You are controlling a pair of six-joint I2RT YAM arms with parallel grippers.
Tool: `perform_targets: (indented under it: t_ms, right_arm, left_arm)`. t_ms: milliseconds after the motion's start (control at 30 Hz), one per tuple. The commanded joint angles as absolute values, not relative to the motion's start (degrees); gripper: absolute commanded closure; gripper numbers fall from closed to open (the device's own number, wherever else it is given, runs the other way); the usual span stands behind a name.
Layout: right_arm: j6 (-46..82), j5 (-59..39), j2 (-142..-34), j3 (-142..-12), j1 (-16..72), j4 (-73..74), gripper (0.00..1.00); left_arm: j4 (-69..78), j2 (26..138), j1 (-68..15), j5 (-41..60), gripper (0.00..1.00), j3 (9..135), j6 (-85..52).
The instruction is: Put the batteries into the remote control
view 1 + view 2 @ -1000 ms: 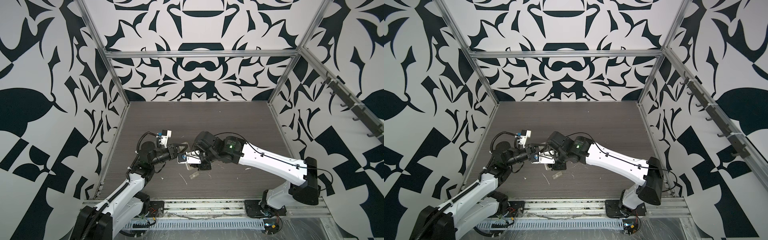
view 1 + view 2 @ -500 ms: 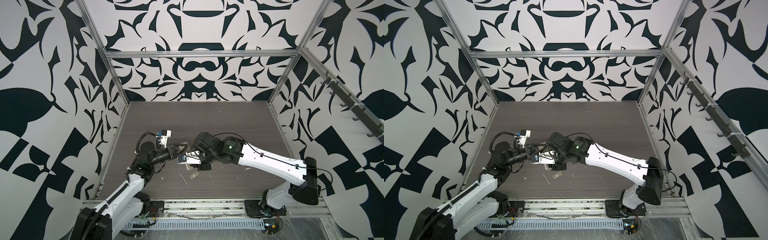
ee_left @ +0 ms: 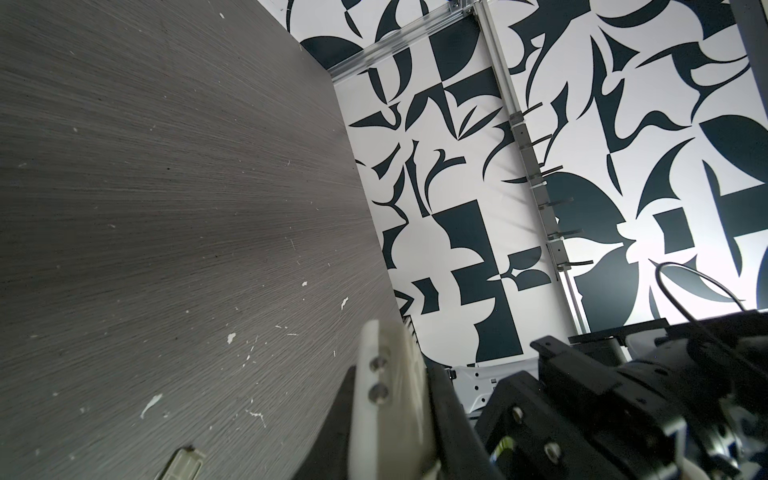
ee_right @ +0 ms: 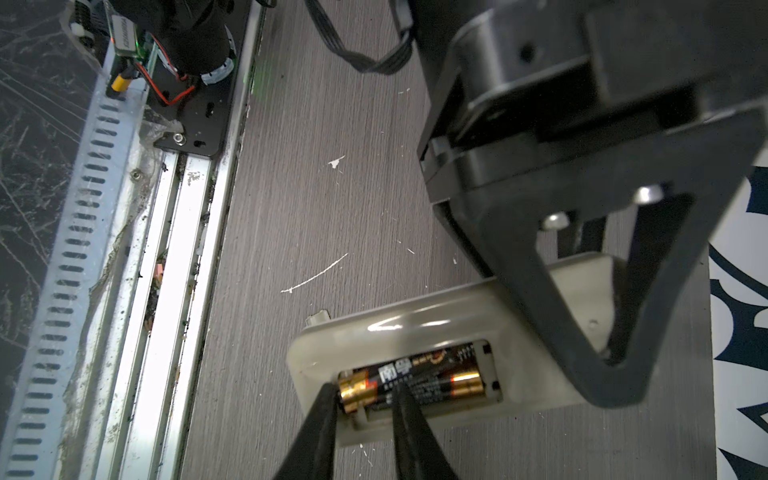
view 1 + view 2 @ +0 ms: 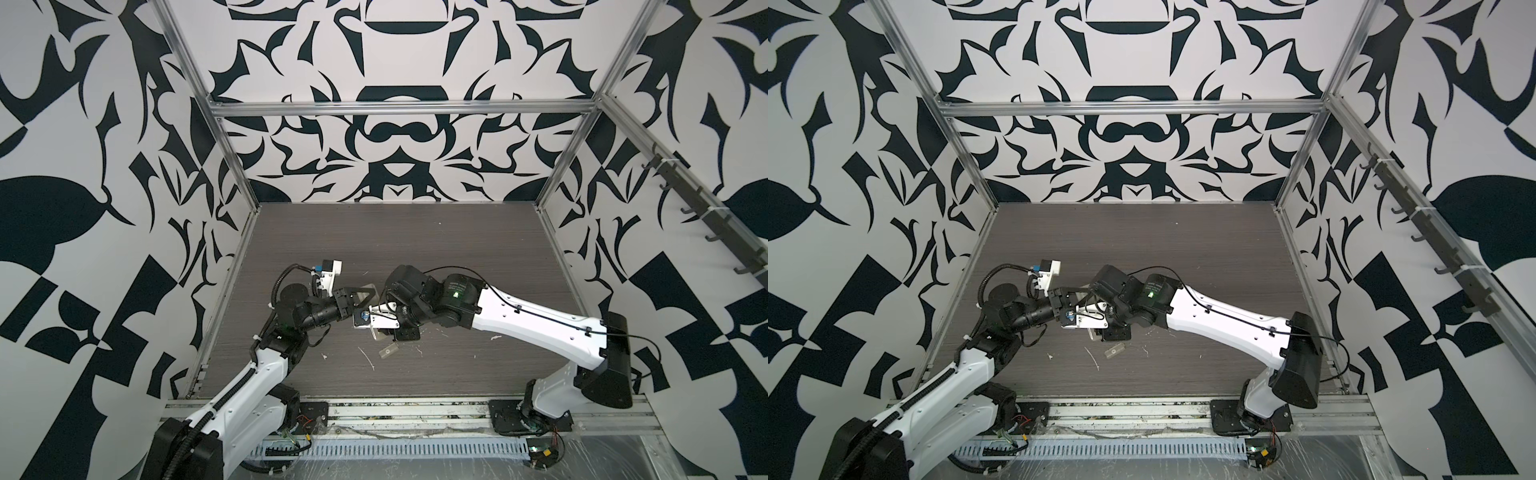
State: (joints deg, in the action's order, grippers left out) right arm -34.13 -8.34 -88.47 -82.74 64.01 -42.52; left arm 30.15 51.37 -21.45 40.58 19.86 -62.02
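Observation:
The remote control (image 4: 415, 316) is held back-up above the table, its battery recess open. My left gripper (image 3: 390, 365) is shut on the remote's (image 3: 399, 424) far end, and one of its black fingers (image 4: 540, 299) crosses the casing. Two batteries lie side by side in the recess, one (image 4: 419, 361) behind the other (image 4: 440, 386). My right gripper (image 4: 365, 388) has its jaws narrowly apart. One tip sits at the nearer battery's gold end and the other rests on its dark body. In both top views the two grippers (image 5: 360, 296) (image 5: 384, 332) meet left of the table's centre.
A small translucent cover piece (image 5: 386, 352) (image 5: 1114, 351) (image 3: 183, 461) lies flat on the dark wood-grain table (image 5: 457, 257), just in front of the grippers. White scratches and flecks mark the surface. A metal rail (image 4: 174, 249) runs along the table's front edge.

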Motion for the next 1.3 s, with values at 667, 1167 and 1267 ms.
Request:
perform_targets:
  t_ms: [667,1167,1267]
  right_arm:
    - [-33.6,-5.1,-89.2,-83.1,64.3,-40.4,0.77]
    - [-32.1,-2.5,-90.8,-84.0,64.3,-40.3,0.81]
    - [-31.7,-1.7,-91.2,-84.3,64.3,-40.3,0.82]
  left_arm:
    - [31.8,50.6,-21.5,41.5,1.0,20.5,-63.2]
    - [32.6,51.2,-21.5,41.6,1.0,20.7,-63.4]
    - [32.6,50.9,-21.5,41.8,1.0,20.5,-63.3]
